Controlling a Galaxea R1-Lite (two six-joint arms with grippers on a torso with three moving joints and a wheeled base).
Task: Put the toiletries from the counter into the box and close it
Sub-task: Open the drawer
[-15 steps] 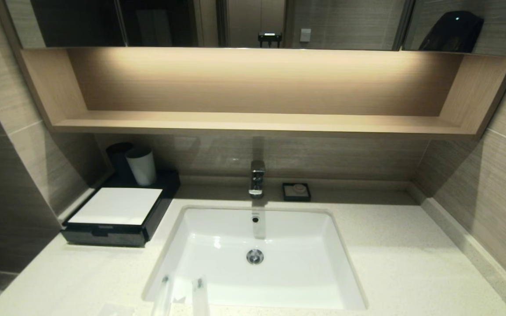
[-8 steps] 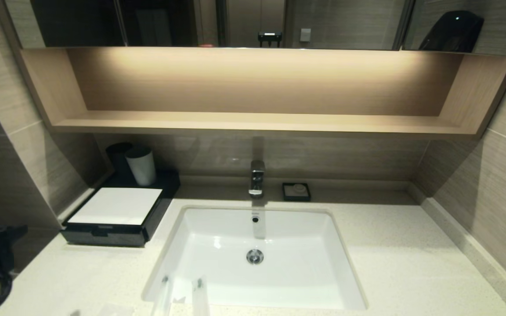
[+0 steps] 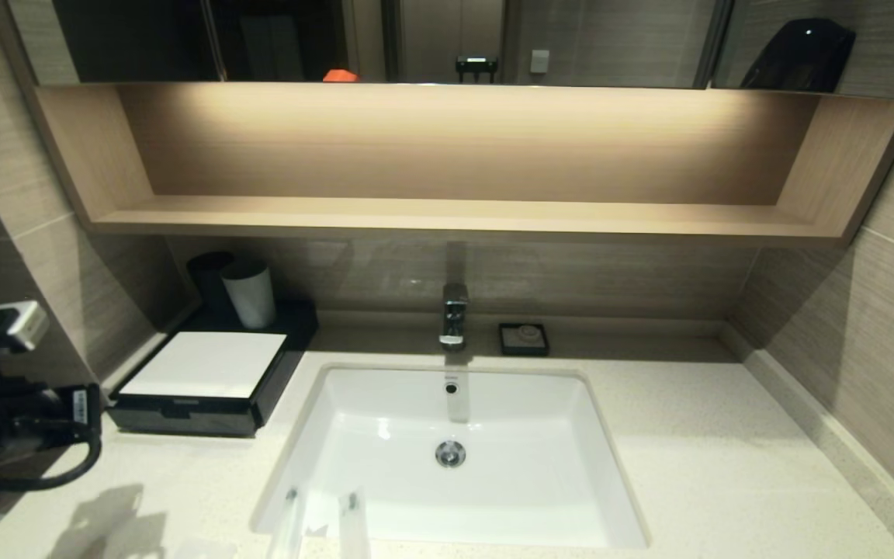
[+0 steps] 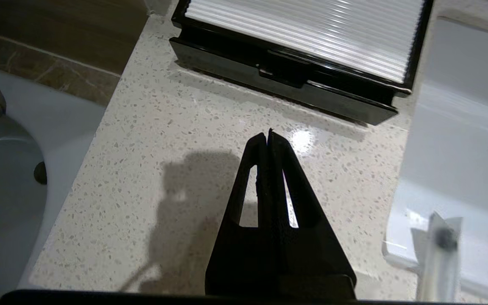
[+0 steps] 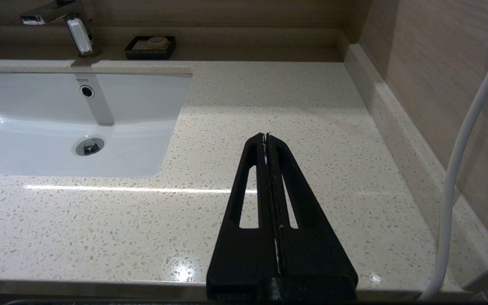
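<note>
The black box [image 3: 199, 388] with a white top panel stands at the counter's [image 3: 695, 466] back left, its front drawer [image 4: 282, 80] slightly open. Two long clear-wrapped packets [image 3: 289, 524] [image 3: 354, 526] lie across the basin's near rim; one also shows in the left wrist view [image 4: 441, 254]. My left arm [image 3: 20, 419] is at the left edge. My left gripper [image 4: 268, 133] is shut and empty, above bare counter in front of the drawer. My right gripper [image 5: 265, 136] is shut and empty over the counter right of the basin.
A white basin [image 3: 493, 497] with a faucet [image 3: 455, 314] is set in the middle. A white cup [image 3: 249, 293] and a black cup [image 3: 208, 279] stand behind the box. A small black dish [image 3: 524, 339] sits by the back wall. A wooden shelf [image 3: 455, 217] hangs above.
My left arm has come into the head view from the left edge and moved down and towards the box. Its shadow now falls on the counter's front left.
</note>
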